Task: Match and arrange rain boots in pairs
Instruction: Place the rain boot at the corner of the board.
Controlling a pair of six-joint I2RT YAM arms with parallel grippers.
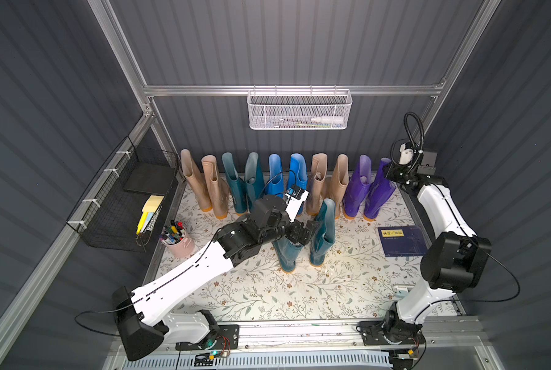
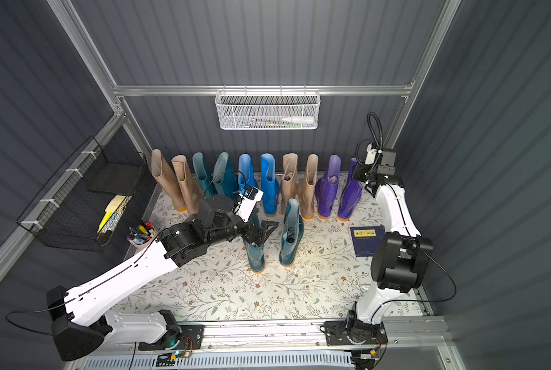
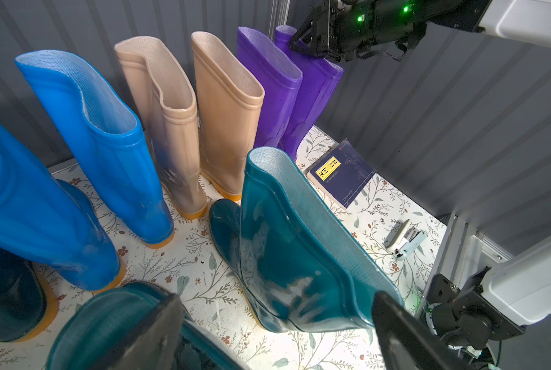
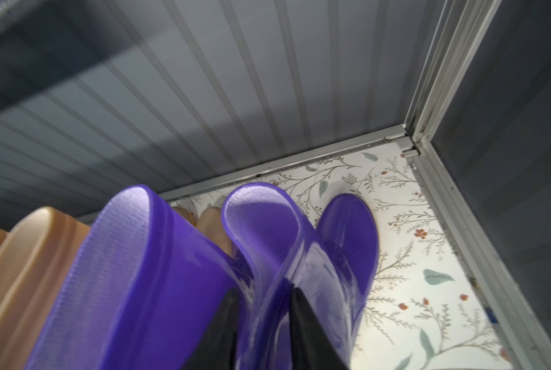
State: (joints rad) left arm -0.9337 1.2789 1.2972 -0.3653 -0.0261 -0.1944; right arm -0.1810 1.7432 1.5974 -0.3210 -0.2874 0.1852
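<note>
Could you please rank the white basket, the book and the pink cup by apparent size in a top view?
1. white basket, though it hangs higher, likely nearer the camera
2. book
3. pink cup

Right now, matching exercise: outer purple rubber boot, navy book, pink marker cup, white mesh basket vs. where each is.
1. outer purple glossy rubber boot
2. navy book with yellow label
3. pink cup of markers
4. white mesh basket

A. hung on the back rail
B. flat on the floral mat, right side
C. cuff pinched in the right gripper
D. beside the black wire rack

Pairs: 1-C, 2-B, 3-D, 4-A
</note>
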